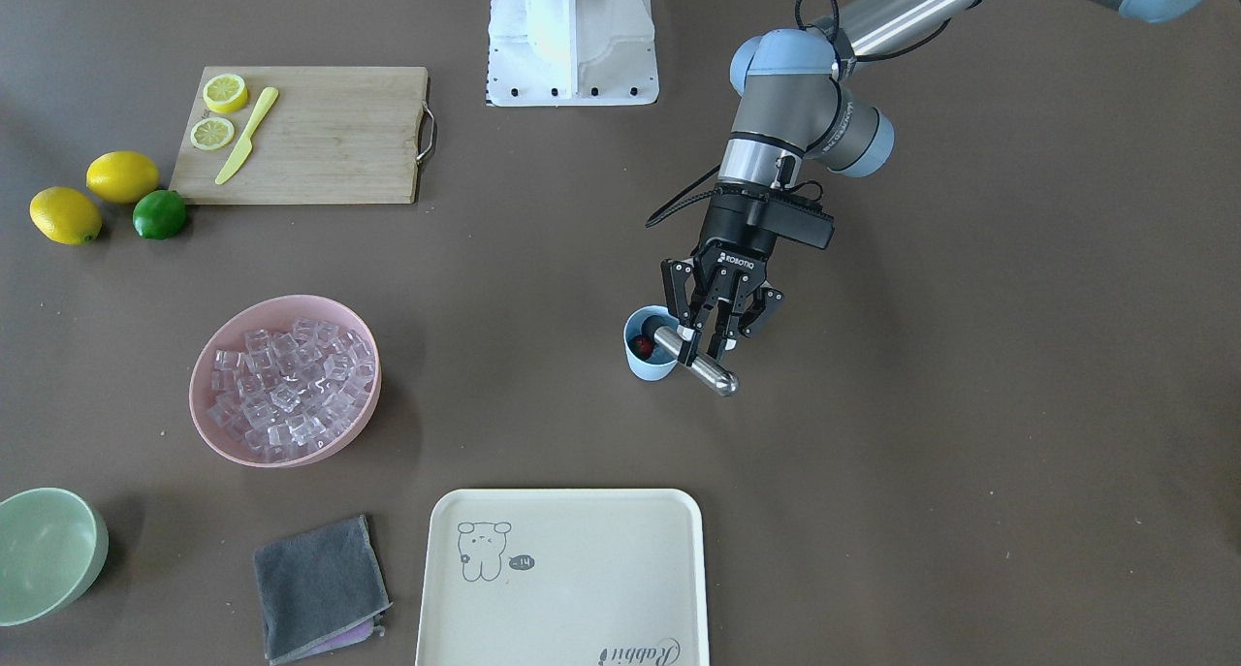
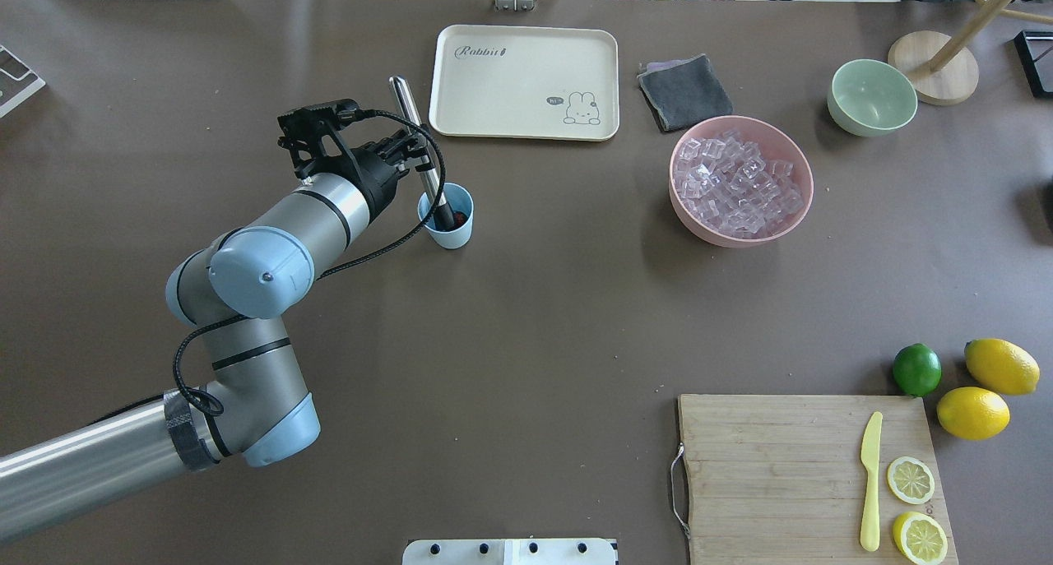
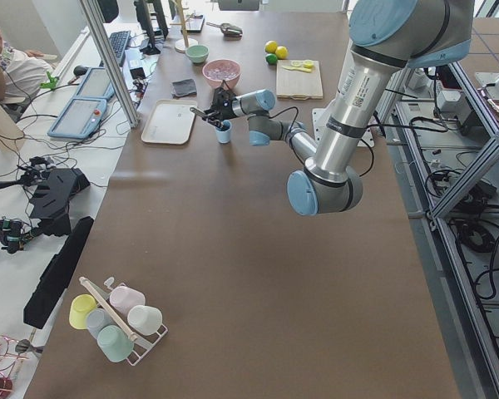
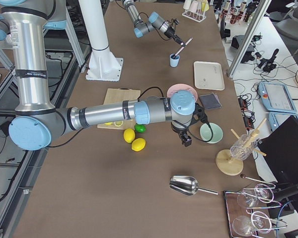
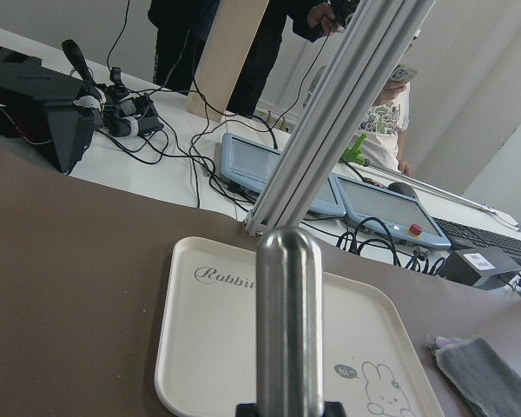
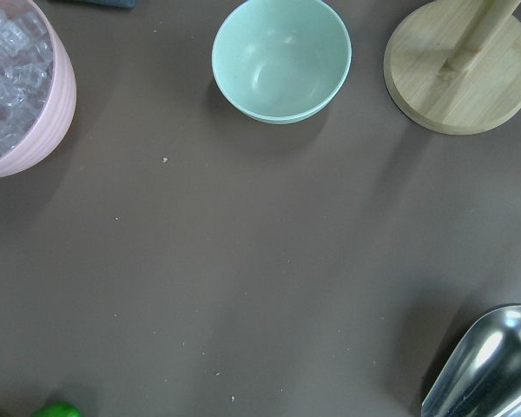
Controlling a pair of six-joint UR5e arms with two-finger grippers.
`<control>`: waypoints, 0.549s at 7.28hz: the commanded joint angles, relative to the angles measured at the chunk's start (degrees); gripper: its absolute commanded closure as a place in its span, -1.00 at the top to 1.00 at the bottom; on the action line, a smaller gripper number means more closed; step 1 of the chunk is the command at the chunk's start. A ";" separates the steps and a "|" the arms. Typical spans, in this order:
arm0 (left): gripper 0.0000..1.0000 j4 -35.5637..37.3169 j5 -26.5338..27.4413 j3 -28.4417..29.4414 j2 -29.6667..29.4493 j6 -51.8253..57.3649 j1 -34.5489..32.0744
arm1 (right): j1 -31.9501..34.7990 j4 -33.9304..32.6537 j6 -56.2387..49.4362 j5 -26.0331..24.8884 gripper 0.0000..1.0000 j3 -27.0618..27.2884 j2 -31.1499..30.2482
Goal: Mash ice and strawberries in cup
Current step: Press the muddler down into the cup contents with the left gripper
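Observation:
My left gripper (image 1: pixel 700 346) is shut on a metal muddler (image 1: pixel 713 373), held tilted with its lower end inside the light blue cup (image 1: pixel 648 365). A red strawberry (image 1: pixel 640 344) lies in the cup beside the muddler's tip. I cannot see any ice inside the cup. The ice cubes (image 1: pixel 291 380) fill the pink bowl (image 1: pixel 320 456). From overhead, the gripper (image 2: pixel 415 158) holds the muddler (image 2: pixel 411 117) over the cup (image 2: pixel 451 234). My right gripper (image 4: pixel 185 138) shows only in the exterior right view, near the green bowl; it is open.
A cream tray (image 1: pixel 582 569) and grey cloth (image 1: pixel 318 586) lie at the far edge. A pale green bowl (image 1: pixel 44 555) stands in the corner. A cutting board (image 1: pixel 330 133) holds lemon slices and a yellow knife; lemons and a lime (image 1: pixel 159 214) lie beside it. A metal scoop (image 6: pixel 486 365) lies under my right wrist.

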 commanded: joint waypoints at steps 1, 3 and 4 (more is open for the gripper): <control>-1.00 -0.04 0.14 0.67 -0.14 -0.01 0.32 | 0.00 0.00 -0.02 0.00 0.98 0.01 -0.09; -1.00 0.40 -4.92 -4.31 -0.23 0.51 -3.86 | 0.00 0.00 -0.02 0.00 0.98 0.01 -0.26; -1.00 0.92 -12.18 -6.69 0.38 0.52 -8.94 | 0.00 0.00 0.07 0.00 0.98 0.19 -0.35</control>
